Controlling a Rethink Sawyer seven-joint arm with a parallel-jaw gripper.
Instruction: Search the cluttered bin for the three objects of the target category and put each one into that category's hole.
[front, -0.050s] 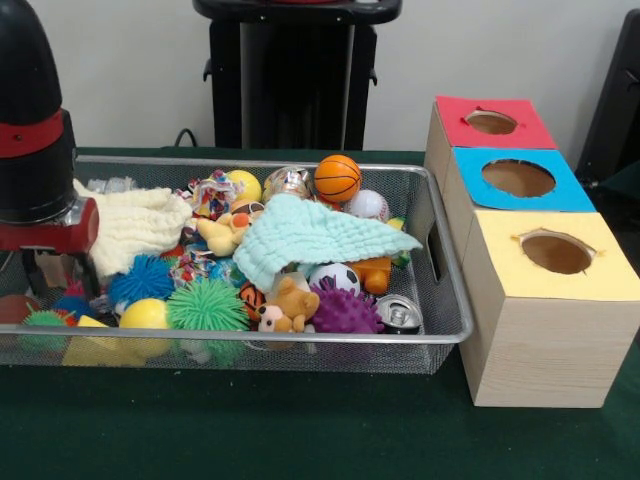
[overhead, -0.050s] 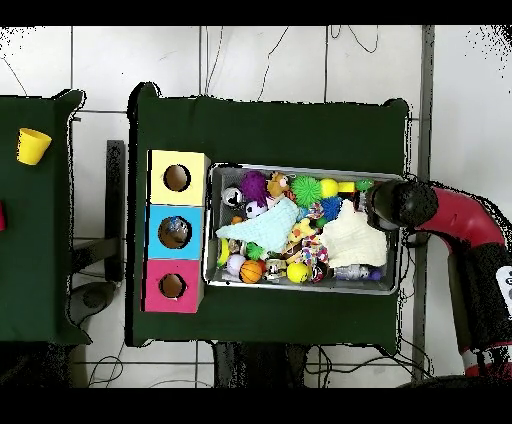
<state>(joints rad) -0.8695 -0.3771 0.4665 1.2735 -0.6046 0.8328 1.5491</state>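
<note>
bin (front, -0.050s: 440, 335) of wire mesh, crammed: mint cloth (front, -0.050s: 315, 235) draped across the middle, cream cloth (front, -0.050s: 135, 225) at the arm's end, basketball (front, -0.050s: 337, 177), soccer ball (front, -0.050s: 335, 277) half under the mint cloth, baseball (front, -0.050s: 368, 205), spiky purple ball (front, -0.050s: 345, 312), green koosh (front, -0.050s: 207, 305), teddy (front, -0.050s: 290, 303), can (front, -0.050s: 400, 314). target category unnamed, so cannot say which three are wanted; likely some hidden under the cloths. boxes just beside the bin: red hole (front, -0.050s: 491, 122), blue hole (front, -0.050s: 518, 178), yellow hole (front, -0.050s: 556, 253).

gripper (front, -0.050s: 55, 270) low over the bin's end by the cream cloth, mostly hidden behind the wrist; open.

probably searching now. best done by lifting a cloth at a free corner, drawing it aside within the bin rather than over the rim, then looking again before choosing. pick round things from above at the widest part, clear of neighbours. mind the koosh strands and the mesh wall near the gripper: easy to snag.
</note>
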